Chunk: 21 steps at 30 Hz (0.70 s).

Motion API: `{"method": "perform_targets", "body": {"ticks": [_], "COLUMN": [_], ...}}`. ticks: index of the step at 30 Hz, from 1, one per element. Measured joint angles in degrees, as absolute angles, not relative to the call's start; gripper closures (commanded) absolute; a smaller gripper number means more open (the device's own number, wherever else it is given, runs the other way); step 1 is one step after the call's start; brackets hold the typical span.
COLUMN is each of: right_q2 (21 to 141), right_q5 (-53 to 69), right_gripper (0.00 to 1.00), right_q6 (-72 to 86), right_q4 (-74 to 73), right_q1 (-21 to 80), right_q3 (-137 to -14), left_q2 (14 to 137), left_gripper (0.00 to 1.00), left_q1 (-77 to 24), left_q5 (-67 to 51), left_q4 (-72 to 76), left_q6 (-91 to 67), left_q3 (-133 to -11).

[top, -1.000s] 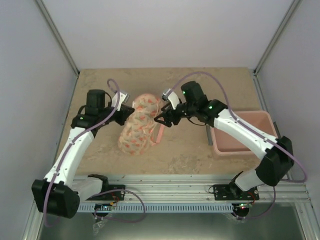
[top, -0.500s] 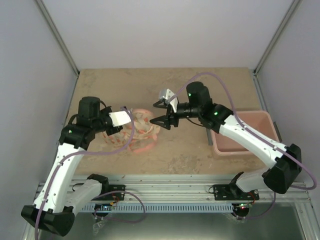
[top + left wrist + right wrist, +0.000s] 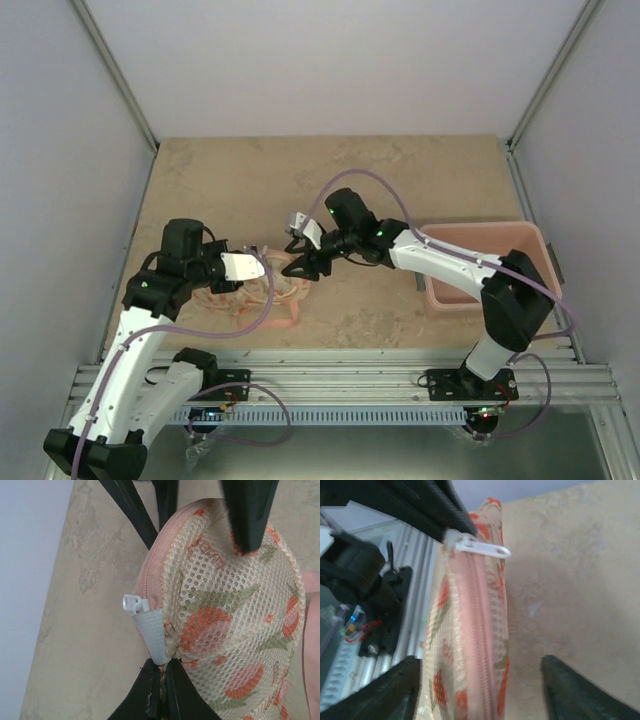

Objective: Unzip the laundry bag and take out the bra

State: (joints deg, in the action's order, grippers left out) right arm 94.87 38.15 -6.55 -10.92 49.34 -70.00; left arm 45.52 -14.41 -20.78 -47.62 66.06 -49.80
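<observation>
**While the left pins the tab, the pull faces the right**

Seen from above, my left gripper [image 3: 266,263] and right gripper [image 3: 297,264] meet nose to nose, and the bag [image 3: 285,292] trails nearward from the left gripper.

From the left wrist, that gripper is clenched on the grey tab [image 3: 152,637] at the bag's end. The white pull [image 3: 131,601] sits just beside the tab. The zip is closed and no bra shows.

From the right wrist, my fingers [image 3: 385,695] are spread wide, gripping nothing, and straddle the bag edge-on. The pink zip [image 3: 475,630] runs straight ahead to the pull, which lies just under the left gripper. I judge the right gripper must advance along the zip to reach it.
</observation>
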Motion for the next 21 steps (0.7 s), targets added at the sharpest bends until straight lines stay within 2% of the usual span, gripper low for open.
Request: {"method": "perform_targets", "body": {"ticks": [3,4,5,6,7,10,16,21], "right_q2": [97.14,97.67,97.89,97.93,97.91,97.17,86.26,80.55], "right_q5": [39.57,39.99,40.21,40.42,40.77,38.96,31.2,30.59], "right_gripper": [0.88,0.97,0.99,0.99,0.99,1.0,0.99,0.99], "right_q6": [-7.2,-7.51,-7.99,-8.54,-9.04,-11.0,-20.67,-28.32], "right_q4": [-11.27,-11.44,-11.46,-11.6,-12.03,-10.76,-3.51,1.91], "right_q1": [49.52,49.67,49.84,50.09,50.46,51.51,54.3,55.44], "right_q3": [-70.59,-70.76,-70.81,-70.81,-70.81,-69.84,-56.42,-51.55], "left_q2": [44.6,44.53,44.49,44.38,44.23,43.59,42.17,40.45], "left_gripper": [1.0,1.0,0.99,0.72,0.52,0.28,0.08,0.03], "left_q1": [-14.48,-14.48,-14.48,-14.48,-14.46,-14.48,-14.52,-14.52], "left_q5": [-21.56,-21.67,-21.93,-22.17,-22.41,-23.73,-23.94,-25.47], "left_q4": [-47.68,-47.7,-47.79,-47.86,-47.77,-47.48,-44.82,-46.65], "left_q6": [65.93,65.76,65.34,64.62,63.48,59.11,50.33,53.6], "left_q3": [-49.19,-49.12,-49.06,-49.04,-48.99,-48.97,-47.16,-43.2]}}
